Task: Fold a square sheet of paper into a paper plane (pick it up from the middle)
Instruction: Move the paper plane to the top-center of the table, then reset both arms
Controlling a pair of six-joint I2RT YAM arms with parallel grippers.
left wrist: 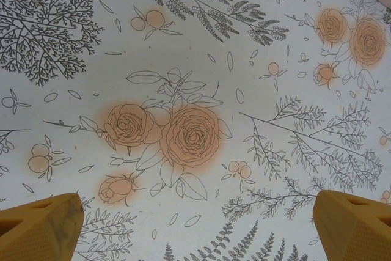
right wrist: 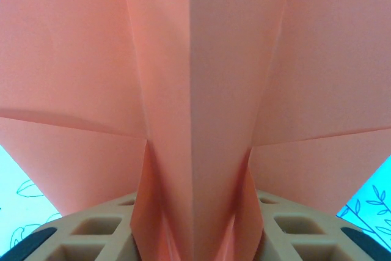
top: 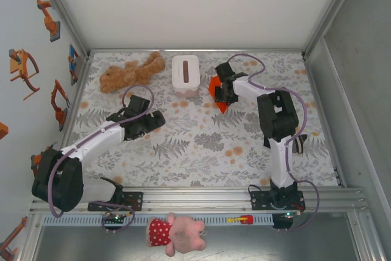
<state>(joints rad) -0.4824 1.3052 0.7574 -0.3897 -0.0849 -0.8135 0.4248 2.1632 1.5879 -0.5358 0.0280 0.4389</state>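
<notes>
At the far left of the top view, orange-and-blue stickers [top: 24,68] dot the side wall; below them the left arm [top: 91,142] reaches diagonally over the flowered tablecloth [top: 201,151]; the left gripper [top: 156,119] hovers above the left-centre of the table, well apart from everything else on it; in the left wrist view its yellow fingertips [left wrist: 40,227] sit in the two bottom corners, so the left gripper [left wrist: 195,230] is spread wide with nothing between the tips but printed roses and ferns.

Behind it a brown teddy bear [top: 131,71] lies on its side near the back edge; just right of the bear stands the white tissue box [top: 185,74], slot upward; in front of the rail at the near edge lies a pink plush toy [top: 177,233] in a red spotted dress.

Just right of the box is the orange paper [top: 213,87], already creased and resting on the cloth; the right gripper [top: 222,93] is on it, with an orange point sticking out below the fingers; the right arm [top: 278,120] bends back to its base at the near rail.

In the right wrist view the orange paper [right wrist: 195,59] shows a sharp centre ridge with flaps folded to either side; its narrow folded keel runs down between the tan pads [right wrist: 91,236], and the right gripper [right wrist: 195,246] is part open around that keel, not pinching it.
</notes>
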